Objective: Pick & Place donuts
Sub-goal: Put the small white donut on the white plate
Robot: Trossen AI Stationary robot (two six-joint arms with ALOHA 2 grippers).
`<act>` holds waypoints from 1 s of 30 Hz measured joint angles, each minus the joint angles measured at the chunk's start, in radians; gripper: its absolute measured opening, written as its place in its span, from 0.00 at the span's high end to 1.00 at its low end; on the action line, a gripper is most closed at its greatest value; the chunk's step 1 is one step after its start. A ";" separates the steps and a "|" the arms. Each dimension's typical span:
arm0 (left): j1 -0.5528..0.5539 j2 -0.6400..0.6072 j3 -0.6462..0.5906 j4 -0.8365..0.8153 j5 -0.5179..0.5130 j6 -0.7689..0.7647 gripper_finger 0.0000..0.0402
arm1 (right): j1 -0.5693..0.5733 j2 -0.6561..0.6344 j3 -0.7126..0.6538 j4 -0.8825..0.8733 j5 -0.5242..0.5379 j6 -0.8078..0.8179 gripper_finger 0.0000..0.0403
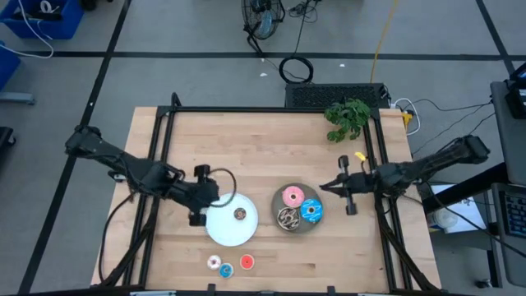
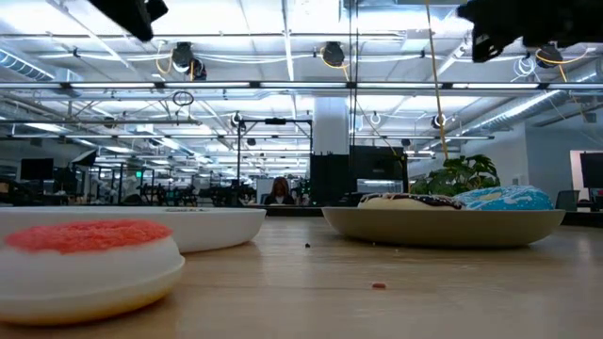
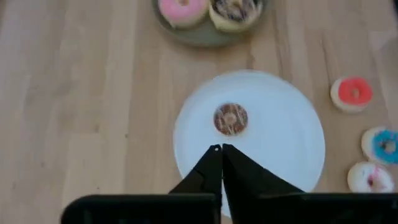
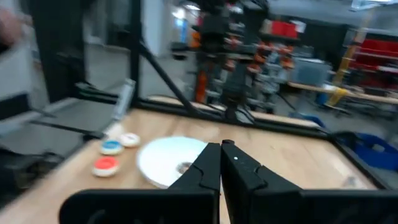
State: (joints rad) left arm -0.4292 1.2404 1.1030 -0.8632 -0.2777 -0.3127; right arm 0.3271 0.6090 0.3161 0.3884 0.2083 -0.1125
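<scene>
A mini brown donut [image 1: 239, 214] lies flat on the white plate [image 1: 223, 228], also the mini brown donut [image 3: 231, 118] in the left wrist view. My left gripper [image 3: 221, 148] is shut and empty above the plate's left edge [image 1: 215, 196]. The grey plate [image 1: 287, 225] carries the pink donut [image 1: 292, 196], the blue donut [image 1: 311, 210] and the white-striped chocolate donut [image 1: 288, 217]. Three mini donuts, white [image 1: 214, 262], blue [image 1: 226, 270] and red [image 1: 246, 262], lie on the table near its near edge. My right gripper [image 1: 335, 188], shut and empty, is to the right of the grey plate.
A green plant sprig [image 1: 348, 117] lies at the table's far right. A dark metal frame [image 1: 168, 123] runs along the left, far and right sides. Bare wood lies between the plates and the far frame bar.
</scene>
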 joint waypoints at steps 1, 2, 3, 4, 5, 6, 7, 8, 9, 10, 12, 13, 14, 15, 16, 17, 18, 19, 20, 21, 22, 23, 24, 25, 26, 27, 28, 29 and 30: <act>0.001 -0.018 0.000 0.002 -0.005 0.003 0.98 | 0.001 -0.040 0.000 -0.030 -0.029 0.005 1.00; -0.004 -0.036 0.000 0.002 -0.006 0.007 0.98 | 0.001 -0.077 0.000 -0.057 -0.051 0.013 1.00; -0.010 -0.051 0.000 0.004 -0.006 0.015 0.98 | 0.002 -0.111 0.000 -0.080 -0.070 0.022 1.00; -0.019 -0.066 0.000 0.011 -0.009 0.019 0.97 | 0.002 -0.145 0.000 -0.100 -0.083 0.025 1.00; -0.026 -0.083 0.000 0.022 -0.011 0.020 0.97 | 0.002 -0.173 -0.001 -0.116 -0.084 0.027 1.00; -0.033 -0.099 0.000 0.036 -0.012 0.022 0.98 | 0.002 -0.196 -0.003 -0.120 -0.084 0.035 1.00; -0.038 -0.113 0.000 0.050 -0.013 0.027 0.98 | 0.002 -0.218 -0.010 -0.117 -0.084 0.039 1.00; -0.046 -0.126 0.000 0.061 -0.019 0.037 0.99 | 0.002 -0.238 -0.018 -0.116 -0.084 0.040 1.00; -0.055 -0.136 0.000 0.068 -0.032 0.048 0.99 | 0.002 -0.257 -0.025 -0.117 -0.086 0.034 1.00; -0.068 -0.146 -0.001 0.081 -0.048 0.062 0.99 | 0.002 -0.274 -0.033 -0.117 -0.095 0.027 1.00; -0.094 -0.174 -0.017 0.127 -0.069 0.091 0.98 | 0.002 -0.313 -0.054 -0.123 -0.109 0.017 1.00; -0.103 -0.190 -0.029 0.155 -0.069 0.103 0.97 | 0.002 -0.332 -0.065 -0.122 -0.110 0.013 1.00; -0.110 -0.204 -0.045 0.183 -0.068 0.109 0.98 | 0.002 -0.351 -0.079 -0.115 -0.110 0.001 1.00; -0.113 -0.217 -0.062 0.208 -0.066 0.111 0.98 | 0.002 -0.369 -0.096 -0.103 -0.109 -0.017 1.00; -0.116 -0.231 -0.085 0.228 -0.067 0.112 0.99 | 0.002 -0.381 -0.119 -0.076 -0.109 -0.035 1.00; -0.116 -0.245 -0.110 0.239 -0.067 0.112 0.99 | 0.002 -0.388 -0.146 -0.034 -0.108 -0.046 1.00; -0.116 -0.260 -0.138 0.253 -0.069 0.110 0.99 | 0.002 -0.392 -0.177 0.019 -0.108 -0.056 1.00; -0.116 -0.276 -0.167 0.278 -0.073 0.102 0.99 | 0.002 -0.396 -0.210 0.079 -0.108 -0.064 1.00; -0.115 -0.290 -0.196 0.308 -0.075 0.091 0.98 | 0.002 -0.397 -0.239 0.136 -0.108 -0.069 1.00; -0.116 -0.304 -0.226 0.335 -0.076 0.079 0.98 | 0.002 -0.396 -0.261 0.182 -0.105 -0.074 1.00; -0.116 -0.314 -0.254 0.359 -0.075 0.069 0.97 | 0.002 -0.396 -0.282 0.243 -0.106 -0.075 1.00; -0.116 -0.322 -0.283 0.382 -0.074 0.057 0.97 | 0.002 -0.400 -0.298 0.255 -0.105 -0.073 1.00; -0.116 -0.327 -0.311 0.407 -0.073 0.038 0.96 | 0.002 -0.401 -0.294 0.258 -0.105 -0.068 1.00; -0.116 -0.333 -0.335 0.429 -0.074 0.016 0.96 | 0.002 -0.397 -0.290 0.238 -0.104 -0.063 1.00; -0.116 -0.336 -0.359 0.446 -0.076 -0.005 0.97 | 0.002 -0.395 -0.290 0.214 -0.101 -0.063 1.00; -0.116 -0.337 -0.381 0.469 -0.083 -0.020 0.97 | 0.002 -0.395 -0.290 0.219 -0.101 -0.062 1.00; -0.116 -0.335 -0.402 0.495 -0.088 -0.023 0.98 | 0.002 -0.398 -0.290 0.226 -0.102 -0.061 1.00; -0.116 -0.334 -0.423 0.514 -0.089 -0.022 0.99 | 0.002 -0.401 -0.290 0.240 -0.103 -0.064 1.00; -0.116 -0.332 -0.446 0.536 -0.089 -0.015 0.99 | 0.002 -0.401 -0.290 0.247 -0.104 -0.070 1.00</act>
State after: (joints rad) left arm -0.5455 0.9087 0.6572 -0.3273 -0.3666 -0.3275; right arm 0.3286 0.2078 0.0257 0.6353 0.1041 -0.1826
